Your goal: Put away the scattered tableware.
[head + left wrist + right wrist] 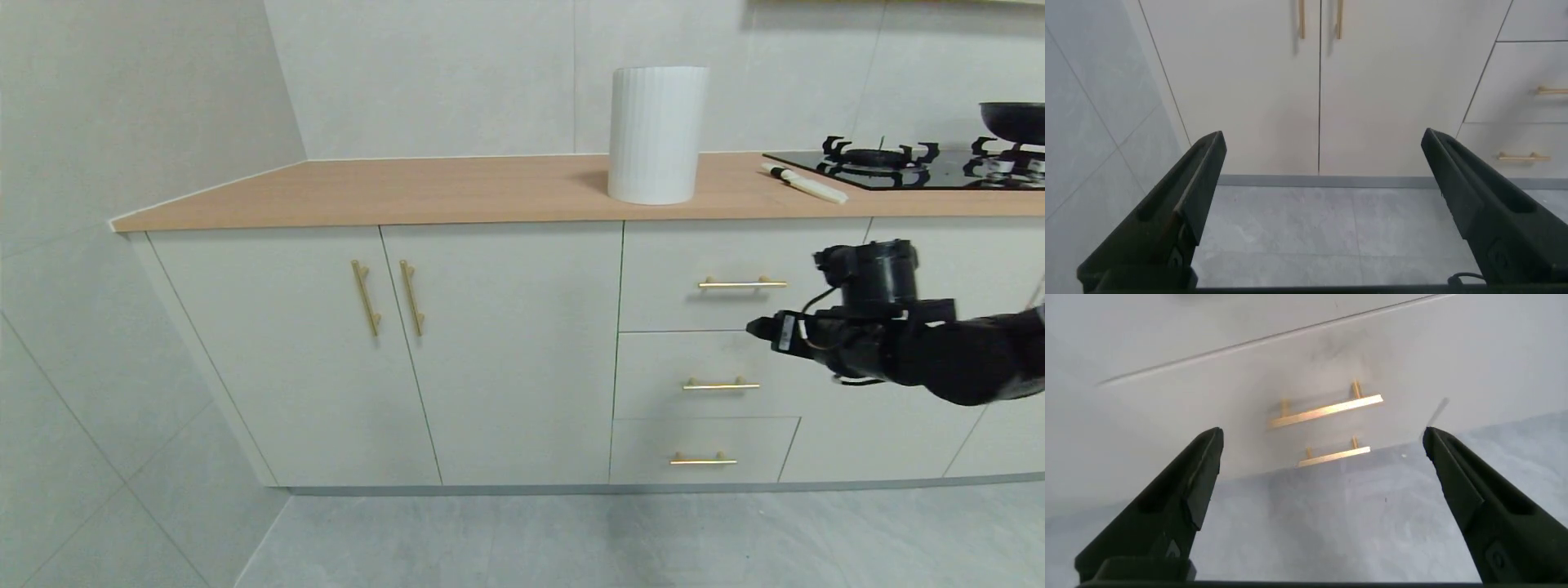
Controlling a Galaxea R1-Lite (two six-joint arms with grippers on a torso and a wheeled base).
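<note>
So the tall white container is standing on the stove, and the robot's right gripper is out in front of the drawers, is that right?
Not quite. The head view shows the tall white container standing on the wooden counter, left of the stove, not on it. The right gripper is indeed out in front of the drawers.

The right arm (963, 359) is glossy black with rounded casings, a squat black cylinder (878, 273) on its wrist and a thin black cable (810, 309) looping beside it (a small pale label (786, 335) sits near the tip). The left gripper (1323, 147) and right gripper (1320, 441) have matte black, wedge-shaped fingers (1188, 204), each with a shallow groove.
</note>
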